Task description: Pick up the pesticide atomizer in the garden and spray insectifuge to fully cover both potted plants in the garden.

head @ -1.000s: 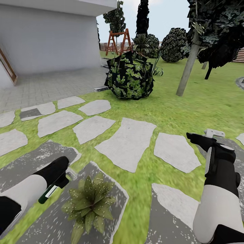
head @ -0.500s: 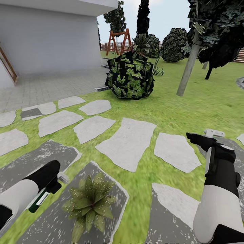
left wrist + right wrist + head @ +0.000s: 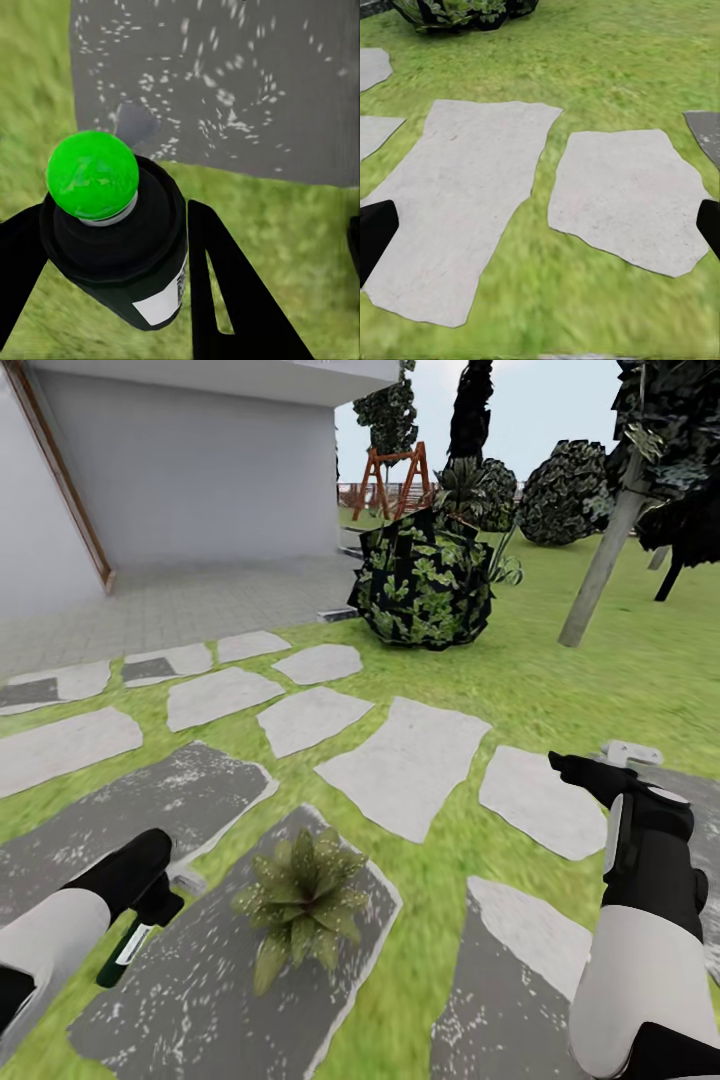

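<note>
Where grass meets slab, pesticide atomizer (image 3: 120,240) clamped between left end effector (image 3: 112,247) fingers.

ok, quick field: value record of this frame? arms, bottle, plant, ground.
left gripper: shut on the pesticide atomizer, dark bottle with white label
atomizer top: green in the left wrist view
right gripper: open, holding nothing, over grass and pale stepping stones
potted plant: one speckled rosette on a dark grey paving slab, to the right of the held bottle
background: round dark shrub, white house wall
</note>
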Controlling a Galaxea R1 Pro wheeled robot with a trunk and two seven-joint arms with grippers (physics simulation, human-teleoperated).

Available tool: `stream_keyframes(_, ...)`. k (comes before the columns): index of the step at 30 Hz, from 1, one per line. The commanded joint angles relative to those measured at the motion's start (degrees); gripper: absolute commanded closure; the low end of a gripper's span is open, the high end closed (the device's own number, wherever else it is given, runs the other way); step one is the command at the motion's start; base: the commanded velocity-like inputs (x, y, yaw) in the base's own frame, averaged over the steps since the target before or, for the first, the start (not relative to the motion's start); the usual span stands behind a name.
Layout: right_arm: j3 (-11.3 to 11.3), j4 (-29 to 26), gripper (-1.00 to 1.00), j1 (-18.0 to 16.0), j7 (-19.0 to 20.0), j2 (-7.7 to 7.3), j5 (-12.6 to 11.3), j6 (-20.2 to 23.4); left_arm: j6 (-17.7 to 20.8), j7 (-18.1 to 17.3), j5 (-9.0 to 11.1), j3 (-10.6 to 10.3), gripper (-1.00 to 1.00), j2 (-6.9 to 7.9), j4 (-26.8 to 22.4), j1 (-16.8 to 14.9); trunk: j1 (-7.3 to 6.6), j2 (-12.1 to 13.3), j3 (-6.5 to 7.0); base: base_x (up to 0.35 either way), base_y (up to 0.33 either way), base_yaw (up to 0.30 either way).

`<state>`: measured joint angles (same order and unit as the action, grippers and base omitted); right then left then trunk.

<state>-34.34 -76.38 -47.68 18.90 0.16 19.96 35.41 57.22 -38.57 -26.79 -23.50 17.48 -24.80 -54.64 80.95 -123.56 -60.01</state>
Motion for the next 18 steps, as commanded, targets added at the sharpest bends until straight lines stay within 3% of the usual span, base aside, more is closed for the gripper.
stream_keyframes(1,-0.08,-0.09,-1.0,-0.05,0.55,0.02,0.6,0.18,-0.01,-0.6,-0.68,1.47,1.0,0.02,-0.12,-0.03,-0.04,-0.02,-0.05,-0.344,0.0,0.223)
stream_keyframes(3,-0.04,-0.09,-1.0,-0.05,0.59,0.03,0.6,0.17,-0.08,-0.62,-0.65,5.6,1.0,-0.12,-0.22,-0.03,-0.04,-0.02,-0.05,-0.344,-0.021,0.204)
stream_keyframes(7,-0.09,-0.12,-1.0,-0.05,0.6,0.03,0.6,0.18,-0.36,-0.63,-0.57,10.38,1.0,-0.2,-0.32,-0.03,-0.04,-0.02,-0.05,-0.344,-0.065,0.064)
stream_keyframes(8,-0.1,-0.14,-1.0,-0.05,0.61,-0.02,0.6,0.18,-0.78,-0.63,-0.51,12.38,1.0,-0.18,-0.48,-0.03,-0.04,-0.02,-0.05,-0.344,-0.061,0.013)
stream_keyframes(10,-0.11,-0.17,-1.0,-0.05,0.61,-0.12,0.6,0.18,-3.89,-0.63,-0.47,16.83,1.0,-0.22,-1.36,0.65,-0.04,-0.02,-0.05,-0.344,-0.024,0.005)
stream_keyframes(12,-0.11,-0.17,-1.0,-0.05,0.61,-0.09,0.62,0.18,-6.1,-0.62,-0.47,19.66,1.0,-0.29,-1.74,1.69,-0.04,-0.02,-0.05,-0.343,-0.008,0.002)
stream_keyframes(14,-0.07,-0.17,-1.0,-0.05,0.61,-0.08,0.66,0.18,-6.95,-0.63,-0.44,20.94,1.0,-0.37,-2.58,2.34,-0.04,-0.02,-0.05,-0.341,-0.003,0.001)
stream_keyframes(18,0.01,-0.1,-1.0,-0.05,0.61,0.04,0.61,0.18,-9.98,-0.56,-0.44,21.58,1.0,-0.43,-5.87,6.34,-0.04,-0.02,-0.05,-0.341,0.0,0.0)
